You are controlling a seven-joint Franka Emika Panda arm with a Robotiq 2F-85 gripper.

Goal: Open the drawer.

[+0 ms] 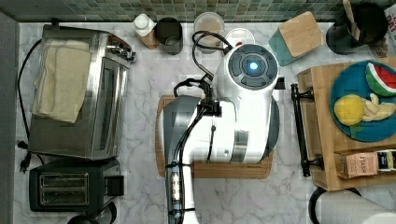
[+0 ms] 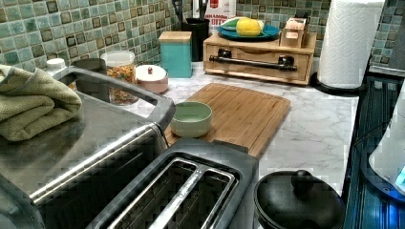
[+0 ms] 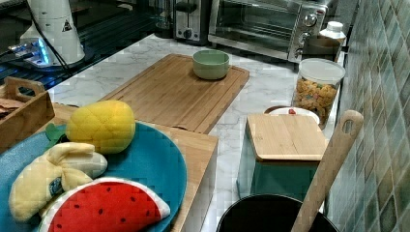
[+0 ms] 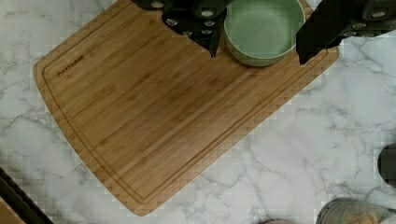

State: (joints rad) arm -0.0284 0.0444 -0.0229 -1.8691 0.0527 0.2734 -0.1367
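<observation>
The drawer (image 2: 260, 61) sits shut in a light-wood box at the back of the counter, with a long black bar handle (image 2: 253, 62) across its front. In the top view the handle (image 1: 299, 130) runs along the box's left side, to the right of the white arm (image 1: 243, 107). My gripper (image 4: 257, 49) is open, with black fingers (image 4: 212, 42) apart and nothing between them. It hangs above the wooden cutting board (image 4: 154, 116), over a green bowl (image 4: 264, 28), well away from the drawer.
On top of the drawer box is a blue plate (image 1: 362, 100) with toy fruit. A teal wood-topped box (image 2: 175, 55), a cereal jar (image 2: 119, 76) and a paper towel roll (image 2: 348, 43) stand nearby. Toaster oven (image 1: 79, 112) and toaster (image 1: 70, 189) fill the top view's left.
</observation>
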